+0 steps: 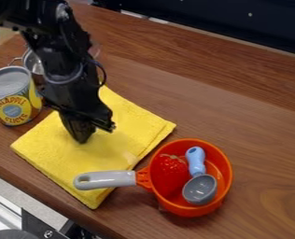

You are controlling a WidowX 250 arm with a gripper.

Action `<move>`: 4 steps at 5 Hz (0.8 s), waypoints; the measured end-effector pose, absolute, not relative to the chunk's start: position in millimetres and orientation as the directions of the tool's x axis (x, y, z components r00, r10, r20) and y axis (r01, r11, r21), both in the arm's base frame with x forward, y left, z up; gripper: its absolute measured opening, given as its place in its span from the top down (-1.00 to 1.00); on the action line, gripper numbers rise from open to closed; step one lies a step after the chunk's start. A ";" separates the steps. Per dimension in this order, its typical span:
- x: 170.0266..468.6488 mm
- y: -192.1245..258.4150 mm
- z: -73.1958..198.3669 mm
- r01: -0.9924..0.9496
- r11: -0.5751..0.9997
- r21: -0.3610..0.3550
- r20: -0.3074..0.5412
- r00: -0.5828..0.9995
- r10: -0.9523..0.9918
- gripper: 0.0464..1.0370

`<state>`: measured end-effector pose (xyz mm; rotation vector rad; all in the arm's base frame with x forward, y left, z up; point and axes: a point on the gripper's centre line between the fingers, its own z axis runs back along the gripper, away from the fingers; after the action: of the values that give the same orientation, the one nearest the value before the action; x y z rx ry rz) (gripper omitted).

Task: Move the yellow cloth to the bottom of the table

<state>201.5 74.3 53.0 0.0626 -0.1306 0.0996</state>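
The black gripper [91,130] hangs down from the upper left, over the upper middle of the yellow cloth [69,161]. Whether it touches the cloth is unclear, and it hides part of the cloth's upper area. The folded cloth lies flat and slanted on the brown wooden table [256,135], left of centre, with one corner close to the table's lower left edge.
An orange pan [223,158] holds a red strawberry-like toy [169,172] and a blue-handled grey scoop [200,189]; its grey handle [106,180] crosses over the cloth. A can [13,100] stands left of the cloth, and a metal pot [32,63] sits behind it, partly hidden by the arm.
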 end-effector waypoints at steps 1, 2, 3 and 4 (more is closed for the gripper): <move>213.2 75.3 58.9 -0.086 0.993 0.083 0.177 0.982 0.070 0.67; 221.4 74.4 70.4 -0.098 0.994 0.055 0.198 0.976 0.085 0.20; 221.6 71.6 104.4 -0.090 0.996 0.005 0.217 0.972 0.086 -0.37; 228.9 70.5 128.4 -0.104 0.994 -0.045 0.223 0.968 0.111 -0.87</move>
<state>228.9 70.5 128.4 -0.0331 -0.2274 0.1084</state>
